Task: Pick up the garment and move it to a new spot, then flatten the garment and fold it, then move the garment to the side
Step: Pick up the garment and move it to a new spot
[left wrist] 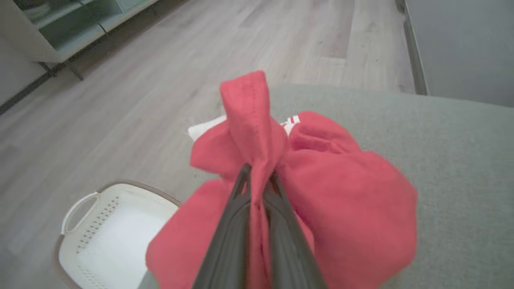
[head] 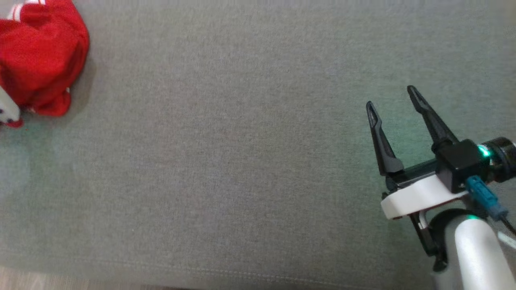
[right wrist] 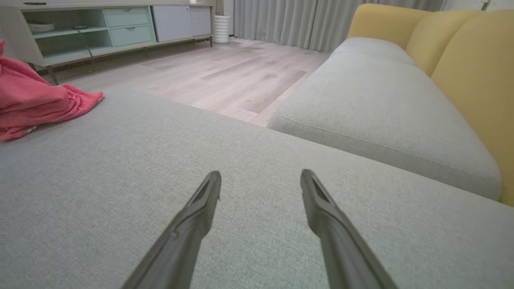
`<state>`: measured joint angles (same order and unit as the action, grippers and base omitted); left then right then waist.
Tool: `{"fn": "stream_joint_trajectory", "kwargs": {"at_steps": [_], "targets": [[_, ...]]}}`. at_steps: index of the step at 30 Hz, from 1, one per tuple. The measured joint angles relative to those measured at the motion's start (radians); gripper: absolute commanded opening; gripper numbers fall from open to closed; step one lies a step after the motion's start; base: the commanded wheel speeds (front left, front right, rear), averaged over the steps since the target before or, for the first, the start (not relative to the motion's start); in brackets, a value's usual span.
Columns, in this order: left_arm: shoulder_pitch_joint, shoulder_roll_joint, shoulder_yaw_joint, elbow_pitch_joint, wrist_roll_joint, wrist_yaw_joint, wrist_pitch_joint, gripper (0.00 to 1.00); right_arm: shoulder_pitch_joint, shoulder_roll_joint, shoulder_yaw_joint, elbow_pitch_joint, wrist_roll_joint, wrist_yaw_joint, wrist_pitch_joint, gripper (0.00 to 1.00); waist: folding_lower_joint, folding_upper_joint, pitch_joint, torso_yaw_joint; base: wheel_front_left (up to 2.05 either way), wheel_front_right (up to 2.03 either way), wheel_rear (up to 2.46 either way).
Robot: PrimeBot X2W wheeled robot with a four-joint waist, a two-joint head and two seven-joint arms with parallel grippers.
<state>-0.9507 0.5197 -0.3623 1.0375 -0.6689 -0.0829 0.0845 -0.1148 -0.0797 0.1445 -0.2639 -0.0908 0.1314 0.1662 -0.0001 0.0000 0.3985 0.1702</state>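
Note:
The garment, a red jersey with a bit of white striped trim, lies bunched at the far left of the grey cushion. In the left wrist view my left gripper is shut on a fold of the garment, and a red flap stands up between the fingertips. Its letters and number are hidden in the folds. My right gripper hovers open over the cushion at the lower right, far from the cloth. The right wrist view has the garment at its left edge and the right gripper with nothing between its fingers.
A white perforated laundry basket stands on the wood floor beside the cushion's left end. A second grey seat cushion with yellow backrests lies beyond. A pale green shelf unit lines the far wall.

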Motion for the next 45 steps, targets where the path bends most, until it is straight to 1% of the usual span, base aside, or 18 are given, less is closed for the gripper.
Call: {"fn": "stream_joint_trajectory", "kwargs": {"at_steps": [3, 5, 9, 15, 20, 23, 27, 30, 32, 34, 37, 40, 43, 45], "targets": [[-0.025, 0.035, -0.032, -0.025, 0.041, -0.014, -0.021, 0.00, 0.002, 0.009, -0.005, 0.034, 0.005, 0.000, -0.026, 1.00, 0.0000, 0.0000, -0.043, -0.013, 0.00, 0.00, 0.00], [-0.041, 0.045, -0.051, -0.050, 0.059, -0.017, -0.027, 0.00, 0.005, 0.012, -0.014, 0.059, 0.020, 0.000, -0.042, 1.00, -0.0001, 0.0000, -0.076, -0.024, 0.00, 0.00, 0.00], [-0.078, 0.042, -0.105, -0.120, 0.102, -0.023, -0.005, 0.00, 0.009, 0.017, -0.026, 0.108, 0.040, 0.000, -0.077, 1.00, -0.0001, 0.0000, -0.145, -0.052, 0.00, 0.00, 0.00], [-0.123, 0.033, -0.184, -0.240, 0.160, -0.024, 0.051, 0.00, 0.054, 0.025, -0.050, 0.173, 0.115, 0.000, -0.133, 1.00, -0.0002, 0.0001, -0.253, -0.108, 0.00, 0.00, 0.00], [-0.133, -0.001, -0.225, -0.331, 0.161, -0.032, 0.091, 0.00, 0.072, 0.029, -0.053, 0.214, 0.155, 0.000, -0.162, 1.00, -0.0002, 0.0001, -0.338, -0.171, 0.00, 0.00, 0.00], [-0.143, -0.033, -0.238, -0.397, 0.152, -0.033, 0.101, 0.00, 0.089, 0.030, -0.059, 0.224, 0.158, 0.000, -0.177, 1.00, -0.0002, 0.0001, -0.375, -0.215, 0.00, 0.00, 0.00], [-0.179, -0.093, -0.249, -0.493, 0.108, -0.041, 0.127, 0.00, 0.115, 0.031, -0.081, 0.239, 0.166, 0.000, -0.185, 1.00, -0.0001, 0.0001, -0.406, -0.264, 0.00, 0.00, 0.00], [-0.193, -0.130, -0.251, -0.553, 0.079, -0.041, 0.145, 0.00, 0.124, 0.031, -0.091, 0.240, 0.169, 0.000, -0.189, 1.00, -0.0002, 0.0001, -0.411, -0.287, 0.00, 0.00, 0.00], [-0.187, -0.140, -0.253, -0.580, 0.066, -0.040, 0.153, 0.00, 0.127, 0.031, -0.090, 0.244, 0.179, 0.000, -0.193, 1.00, -0.0002, 0.0001, -0.399, -0.293, 0.00, 0.00, 0.00], [-0.161, -0.139, -0.251, -0.597, 0.055, -0.022, 0.153, 0.00, 0.125, 0.031, -0.089, 0.246, 0.180, 0.000, -0.194, 1.00, 0.0000, 0.0001, -0.377, -0.295, 0.00, 0.00, 0.00], [-0.063, -0.136, -0.249, -0.590, 0.031, 0.007, 0.139, 0.00, 0.117, 0.032, -0.086, 0.253, 0.189, 0.000, -0.203, 1.00, 0.0002, 0.0001, -0.334, -0.298, 0.00, 0.00, 0.00], [0.067, -0.132, -0.244, -0.541, 0.005, 0.033, 0.105, 0.00, 0.081, 0.032, -0.078, 0.265, 0.197, 0.000, -0.211, 1.00, 0.0003, 0.0001, -0.283, -0.302, 0.00, 0.00, 0.00], [0.177, -0.116, -0.224, -0.450, -0.010, 0.058, 0.060, 0.00, 0.033, 0.032, -0.073, 0.273, 0.197, 0.000, -0.220, 1.00, 0.0004, 0.0000, -0.232, -0.310, 0.00, 0.00, 0.00], [0.227, -0.100, -0.220, -0.385, -0.010, 0.064, 0.029, 0.00, 0.008, 0.032, -0.072, 0.277, 0.196, 0.000, -0.224, 1.00, 0.0003, 0.0000, -0.198, -0.315, 0.00, 0.00, 0.00]]}}
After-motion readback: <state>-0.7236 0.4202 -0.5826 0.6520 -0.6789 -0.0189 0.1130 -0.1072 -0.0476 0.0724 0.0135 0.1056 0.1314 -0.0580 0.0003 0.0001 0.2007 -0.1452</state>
